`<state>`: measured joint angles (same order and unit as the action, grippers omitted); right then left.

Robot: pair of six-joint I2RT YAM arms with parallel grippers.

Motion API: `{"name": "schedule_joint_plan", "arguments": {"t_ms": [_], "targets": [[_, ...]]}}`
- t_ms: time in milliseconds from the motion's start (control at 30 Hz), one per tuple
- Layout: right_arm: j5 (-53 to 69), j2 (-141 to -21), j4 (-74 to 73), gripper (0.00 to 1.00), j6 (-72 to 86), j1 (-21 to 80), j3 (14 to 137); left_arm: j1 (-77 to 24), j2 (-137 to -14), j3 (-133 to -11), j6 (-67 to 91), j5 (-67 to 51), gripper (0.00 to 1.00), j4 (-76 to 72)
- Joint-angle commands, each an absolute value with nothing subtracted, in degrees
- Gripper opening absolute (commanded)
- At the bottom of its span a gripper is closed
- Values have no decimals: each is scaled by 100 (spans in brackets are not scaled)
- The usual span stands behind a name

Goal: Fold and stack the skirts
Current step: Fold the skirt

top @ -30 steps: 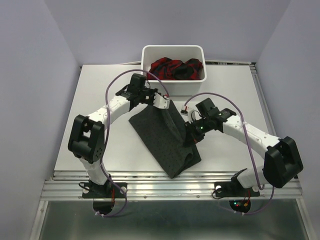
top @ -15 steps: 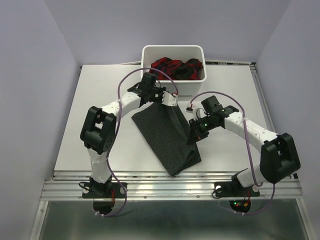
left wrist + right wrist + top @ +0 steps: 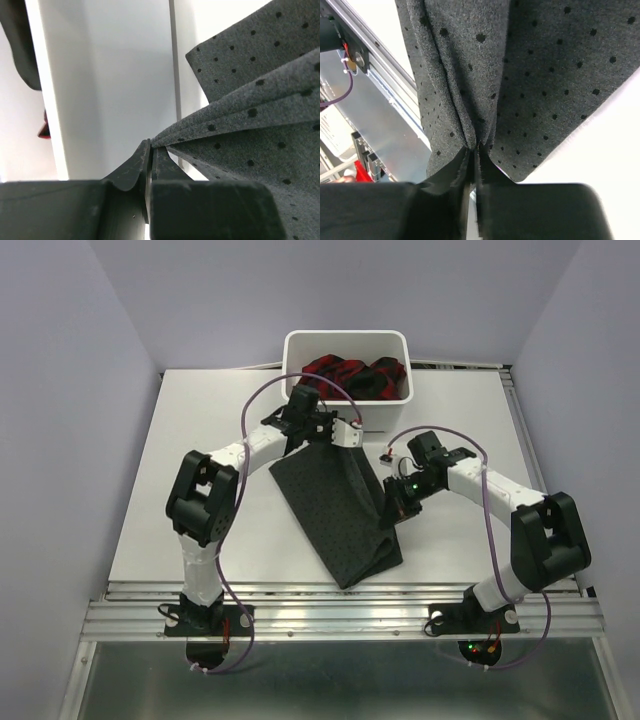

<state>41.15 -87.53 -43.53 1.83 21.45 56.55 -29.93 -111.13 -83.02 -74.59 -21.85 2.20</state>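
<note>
From the top view, the charcoal skirt lies on the table in front of my arm bases, its long axis running from about 11 o'clock at the far end to 5 o'clock at the near end. My left gripper is pinched on the far corner at the 1 o'clock side of the cloth, and my right gripper is pinched on the long edge at 3 o'clock, roughly halfway down. The plaid skirt sits bunched in the white tub at 12 o'clock, well apart from both grips. In the left wrist view, the left gripper has its jaws pressed together on a gathered ridge of the dotted cloth, which fans away towards 2 o'clock. In the right wrist view, the right gripper is likewise clamped on a pleat, with the cloth spreading up towards 12 o'clock. As I judge it, the bulk of the skirt lies at 7 o'clock from the left grip and 9 o'clock from the right, so any fold should carry across that way, with the right arm nearer the near hem.
</note>
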Motion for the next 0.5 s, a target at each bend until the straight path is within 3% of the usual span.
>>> {"name": "schedule_joint_plan", "arguments": {"t_ms": [0, 33, 133, 167, 233, 367, 467], "targets": [[4157, -8789, -4544, 13, 351, 2101, 5695, -3164, -11135, -8587, -7277, -2136, 14, -229], [4088, -8806, -4544, 17, 404, 2101, 5687, -3242, -11179, -8622, -7277, -2005, 20, -229], [3832, -8868, -4561, 44, 545, 2048, 5678, -3313, -11399, -8832, -6980, -1829, 60, -229], [3815, -8851, -4562, 67, 554, 2048, 5686, -3331, -11443, -8946, -6683, -1785, 73, -229], [3762, -8658, -4544, 74, 606, 1934, 5730, -3322, -11252, -8965, -6365, -1845, 80, -263], [3569, -8132, -4386, 87, 773, 1793, 5976, -3235, -10489, -8772, -5355, -2003, 80, -395], [3244, -8086, -4228, 92, 879, 1740, 6047, -3051, -9803, -8535, -4021, -2074, 80, -484]]}}
